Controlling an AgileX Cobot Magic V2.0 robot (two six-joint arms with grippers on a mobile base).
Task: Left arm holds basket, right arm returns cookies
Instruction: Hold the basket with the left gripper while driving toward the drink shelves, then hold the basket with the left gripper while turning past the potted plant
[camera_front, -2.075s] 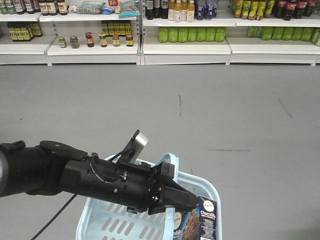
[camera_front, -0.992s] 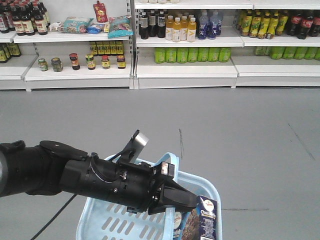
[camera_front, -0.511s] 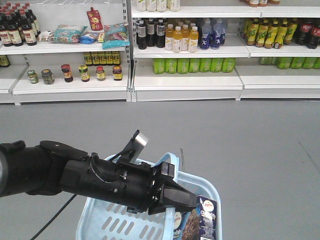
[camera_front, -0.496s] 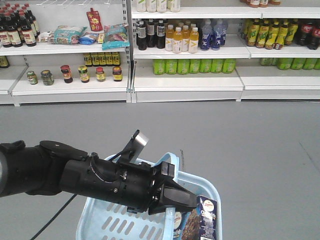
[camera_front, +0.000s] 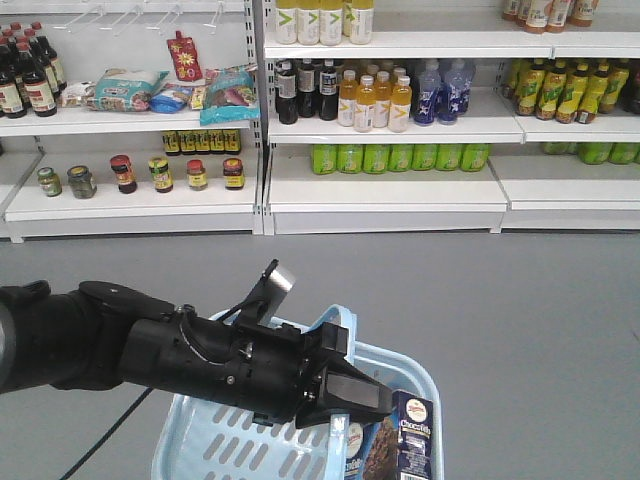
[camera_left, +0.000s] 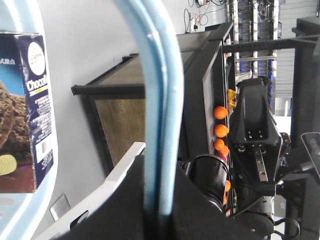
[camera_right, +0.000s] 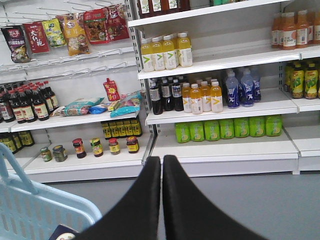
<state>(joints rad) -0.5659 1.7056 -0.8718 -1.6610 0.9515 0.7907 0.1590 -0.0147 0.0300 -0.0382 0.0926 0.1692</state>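
Here the cookies (camera_front: 412, 440), a dark navy carton with a chocolate cookie picture and a round white logo, stand upright inside the basket (camera_front: 225, 440). In the front view they sit against its end wall, just below and to the right of the left fingers (camera_front: 355, 392). In the left wrist view the cookies (camera_left: 27, 100) appear to the left of the handle (camera_left: 160, 90), with a barcode low on the narrow side. The basket is light blue, with oval slots in its wall. The left fingers (camera_left: 125, 210) are clamped on the handle, which runs down between them and vanishes into the black wedge. The left arm (camera_front: 120, 345), black with exposed cables and a slanted silver tab, reaches in from the left edge, above the basket's near rim.

The right fingers (camera_right: 142, 200) are pressed together, with only a hairline seam between them and nothing held. Below and to the left of them is the basket (camera_right: 35, 210), beside a small dark corner that may be the carton. Beyond both pairs of fingers, across a grey floor (camera_front: 520, 300), stand white shelves (camera_front: 385, 195). These carry green bottles (camera_front: 395, 157) on the lower row and yellow and dark drink bottles (camera_front: 370, 100) above. Small jars (camera_front: 160, 172) stand to the left, with snack packets (camera_front: 130, 88) on the shelf over the jars.
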